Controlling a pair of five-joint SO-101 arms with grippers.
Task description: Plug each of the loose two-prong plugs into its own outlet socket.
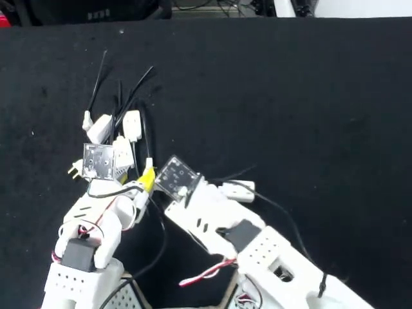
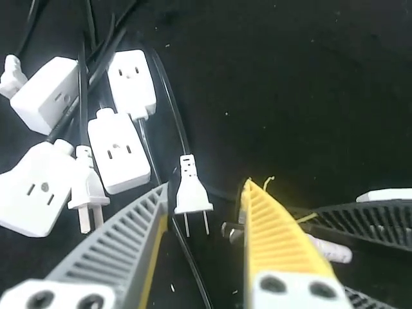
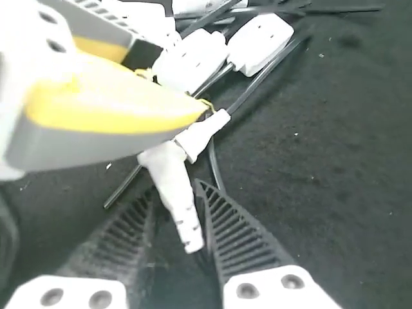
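Observation:
A white two-prong plug [image 2: 193, 193] lies on the black mat with its prongs facing the camera. My left gripper [image 2: 206, 188] stands open around it, grey finger on one side and yellow finger [image 2: 273, 232] on the other. A second loose plug [image 2: 84, 193] lies beside the white outlet sockets [image 2: 119, 148], [image 2: 132, 80]. My right gripper [image 3: 175, 190], with black fingers, is shut on another white plug [image 3: 177, 199] that hangs from a black cord. In the high view both arms meet at the socket cluster [image 1: 122, 154]. My left gripper [image 1: 145, 183] sits just beside it.
Two larger white adapters [image 2: 45, 90], [image 2: 32, 190] and several black cords crowd the cluster. A white piece [image 1: 237, 188] lies beside the right arm. The left arm's yellow finger [image 3: 109, 103] hangs close over the right gripper. Bare black mat [image 1: 290, 96] stretches to the right and back.

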